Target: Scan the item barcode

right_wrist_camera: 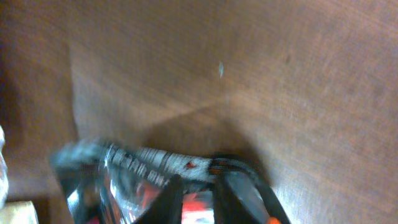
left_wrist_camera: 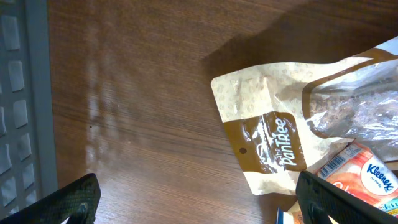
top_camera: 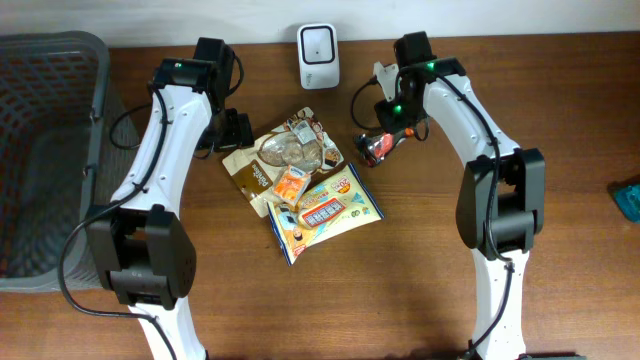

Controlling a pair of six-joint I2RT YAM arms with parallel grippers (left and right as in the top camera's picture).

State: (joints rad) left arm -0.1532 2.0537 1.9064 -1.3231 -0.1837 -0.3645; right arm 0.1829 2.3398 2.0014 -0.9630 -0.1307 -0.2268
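Overhead stares straight down at the whole table [top_camera: 420, 280], left wrist looks down close on the brown pouch [left_wrist_camera: 273, 143] (overhead shares it, mid-table), and right wrist, blurred, is pressed in nearest, facing down onto the dark packet [right_wrist_camera: 118, 180].

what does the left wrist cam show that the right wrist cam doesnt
Left wrist only: a brown snack pouch, an orange Kleenex pack, the grey basket, and the open left gripper. Right wrist only: the right gripper closed on a dark shiny packet. Both: the wooden table.
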